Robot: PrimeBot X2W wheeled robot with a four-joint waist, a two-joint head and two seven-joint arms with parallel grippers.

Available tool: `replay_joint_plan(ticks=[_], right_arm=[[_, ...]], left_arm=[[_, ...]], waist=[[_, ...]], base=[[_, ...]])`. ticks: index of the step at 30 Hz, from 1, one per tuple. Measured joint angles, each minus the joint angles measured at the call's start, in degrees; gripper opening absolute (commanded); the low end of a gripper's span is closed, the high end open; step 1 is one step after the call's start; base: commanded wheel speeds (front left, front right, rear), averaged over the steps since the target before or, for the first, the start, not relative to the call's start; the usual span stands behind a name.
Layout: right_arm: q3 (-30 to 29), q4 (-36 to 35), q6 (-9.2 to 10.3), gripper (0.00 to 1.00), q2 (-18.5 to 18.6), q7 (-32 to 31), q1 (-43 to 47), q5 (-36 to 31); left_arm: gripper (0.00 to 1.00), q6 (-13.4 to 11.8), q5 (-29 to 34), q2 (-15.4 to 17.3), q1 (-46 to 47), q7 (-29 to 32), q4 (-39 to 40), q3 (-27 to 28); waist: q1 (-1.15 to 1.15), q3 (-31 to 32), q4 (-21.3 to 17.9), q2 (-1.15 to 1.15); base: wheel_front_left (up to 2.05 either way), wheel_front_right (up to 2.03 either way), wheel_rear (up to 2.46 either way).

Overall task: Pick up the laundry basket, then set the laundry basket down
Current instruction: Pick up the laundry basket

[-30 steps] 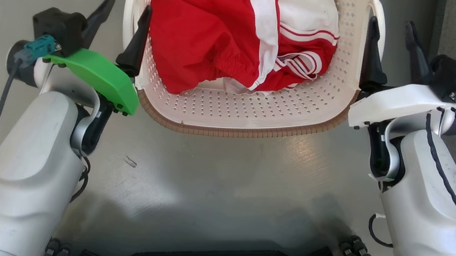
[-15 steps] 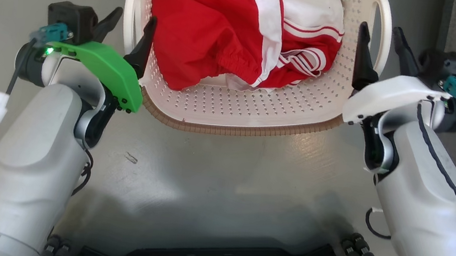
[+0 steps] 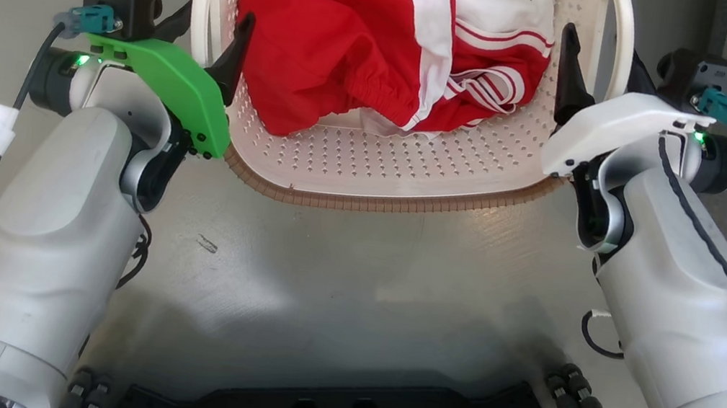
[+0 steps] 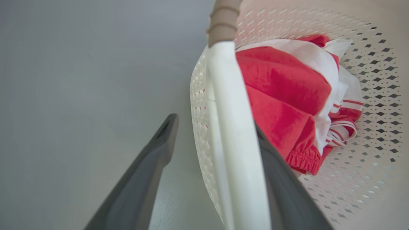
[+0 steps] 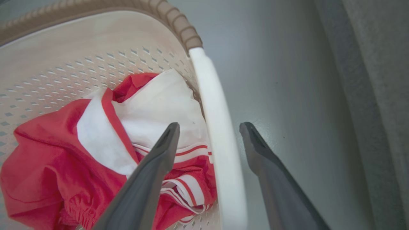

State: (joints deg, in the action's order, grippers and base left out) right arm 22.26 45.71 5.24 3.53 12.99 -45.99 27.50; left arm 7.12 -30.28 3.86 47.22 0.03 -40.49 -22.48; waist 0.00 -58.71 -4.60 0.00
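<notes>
Both grippers astride the handles, neither closed yet

From the left: your left gripper stands released, one dark finger outside the left handle and one inside the wall, seemingly against the bar; squeeze there only once the bar sits deep between the fingers; the laundry basket rests on the grey floor between your arms, its near rim towards you; your right gripper is likewise spread, the right handle between its fingers with a gap on each side; I judge it best to close both together and raise them level, so the load does not tip; count: one basket, two handles, two grippers, four fingers, and one red-and-white garment, though more may lie under it
</notes>
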Motion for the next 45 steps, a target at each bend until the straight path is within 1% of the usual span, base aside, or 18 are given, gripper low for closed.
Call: replay_joint_plan(ticks=[4,5,6,7,8,9,10,11,12,22,32,34,43,45], right_arm=[[0.7,1.2,-0.01,1.0,0.0,0.0,-1.1,1.4],[0.9,1.5,-0.01,1.0,0.0,0.0,-1.4,1.6],[1.1,1.8,-0.01,0.81,0.0,0.0,-1.7,1.8],[1.4,2.0,-0.01,0.65,0.0,0.0,-1.9,1.9],[1.7,2.2,-0.01,0.44,0.0,0.0,-2.1,2.3],[2.1,2.5,-0.01,0.3,0.0,0.0,-2.2,2.6],[2.3,2.8,-0.02,0.0,0.0,0.1,-2.4,2.9],[2.5,3.0,-0.02,0.0,0.0,0.1,-2.4,3.1],[2.8,3.4,-0.09,0.0,0.2,0.1,-2.5,3.4],[5.1,5.9,-0.13,0.0,-0.2,0.6,-3.2,4.9],[7.2,7.6,-0.2,0.0,-0.2,0.8,-3.3,5.7],[7.7,8.0,-0.67,0.0,-0.2,1.1,-3.3,6.4],[10.0,9.5,-1.32,0.0,-0.1,1.1,-3.3,8.1],[10.3,10.1,-1.7,0.0,-0.1,1.1,-3.2,8.4]], left_arm=[[1.0,0.0,-0.3,-0.3,0.8,0.4,-0.8,-0.6],[0.91,0.0,-0.3,-0.3,1.0,0.4,-1.1,-0.8],[0.77,0.0,-0.4,-0.5,1.1,0.4,-1.2,-1.1],[0.64,0.0,-0.5,-0.6,1.3,0.4,-1.3,-1.3],[0.46,0.1,-0.6,-0.8,1.4,0.4,-1.4,-1.5],[0.41,0.2,-0.8,-1.0,1.6,0.4,-1.5,-1.6],[0.24,0.2,-0.8,-0.9,1.7,0.4,-1.8,-1.6],[0.0,0.2,-0.8,-0.8,2.0,0.4,-1.8,-1.6],[0.0,-0.2,-0.9,-0.8,2.2,0.3,-2.0,-1.6],[0.0,-0.2,-1.9,-0.7,2.9,-0.8,-4.4,-3.0],[0.0,-0.2,-3.4,-0.7,2.9,-2.9,-6.1,-4.4],[0.0,-0.2,-4.1,-0.7,2.9,-3.2,-6.6,-4.6],[0.0,-0.2,-4.8,-0.7,2.5,-3.8,-8.5,-5.7],[0.0,-0.2,-5.1,-0.7,2.2,-3.8,-8.9,-5.9]], waist=[[0.0,-0.3,0.1,0.0],[0.0,-0.4,0.2,0.0],[0.0,-0.5,0.2,0.0],[0.0,-0.5,0.2,0.0],[0.0,-0.6,0.3,0.0],[0.0,-0.6,0.3,0.0],[0.0,-0.6,0.3,0.0],[0.0,-0.6,0.3,0.0],[0.0,-0.6,0.3,0.0],[0.0,0.4,0.5,0.0],[0.0,3.0,0.9,0.0],[0.0,3.7,0.9,0.0],[0.0,7.3,1.0,0.0],[0.0,8.3,1.0,0.0]], base=[[0.0,0.0,0.0],[0.0,0.0,0.0],[0.0,0.0,0.0],[0.0,0.0,0.0],[0.0,0.0,0.0],[0.0,0.0,0.0],[0.0,0.0,0.0],[0.0,0.0,0.0],[0.0,0.0,0.0],[0.0,0.0,0.0],[0.0,0.0,0.0],[0.0,0.0,0.0],[0.0,0.0,0.0],[0.0,0.0,0.0]])
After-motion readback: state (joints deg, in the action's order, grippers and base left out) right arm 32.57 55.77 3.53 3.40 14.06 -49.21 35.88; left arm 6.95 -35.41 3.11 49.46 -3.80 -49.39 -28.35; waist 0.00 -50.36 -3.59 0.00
